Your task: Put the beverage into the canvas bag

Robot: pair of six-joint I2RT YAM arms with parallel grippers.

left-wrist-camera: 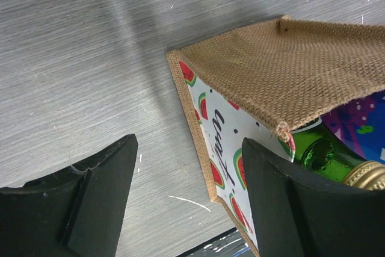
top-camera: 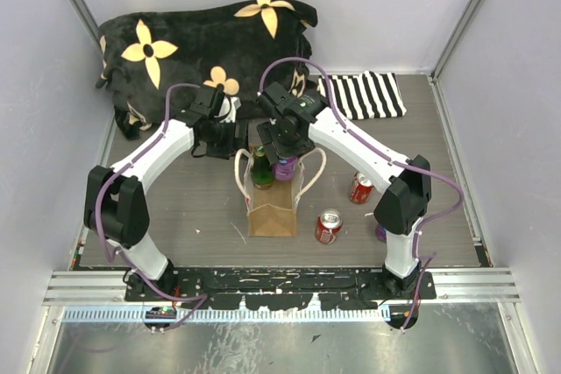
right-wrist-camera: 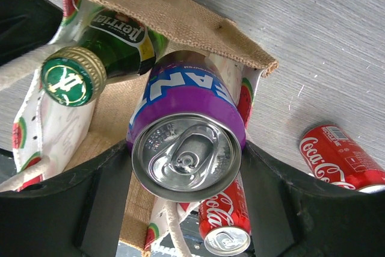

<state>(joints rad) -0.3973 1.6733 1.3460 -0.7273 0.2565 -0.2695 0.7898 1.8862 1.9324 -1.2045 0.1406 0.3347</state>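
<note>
The grey wood-grain table [top-camera: 175,208] fills the middle of the top view. A black flowered cushion [top-camera: 202,41] lies across its upper left, and a black-and-white striped cloth [top-camera: 368,95] lies at the upper right. The canvas bag [top-camera: 270,216] stands just below the frame's centre with its mouth open and its cream handles spread to both sides. A green Perrier bottle [top-camera: 261,171] stands inside it, its neck and gold-rimmed cap above the rim. Right of the bottle, the purple Fanta can [top-camera: 285,168] hangs upright at the bag's mouth; how deep it reaches cannot be told. The right tool [right-wrist-camera: 186,173] grips this can, one finger pressed to each side just under the top rim. The left tool [left-wrist-camera: 186,161] is spread wide and holds nothing, hovering at the bag's upper-left corner. One Coca-Cola can [top-camera: 328,226] stands just right of the bag, and a second Coca-Cola can [top-camera: 361,188] stands farther right.
</note>
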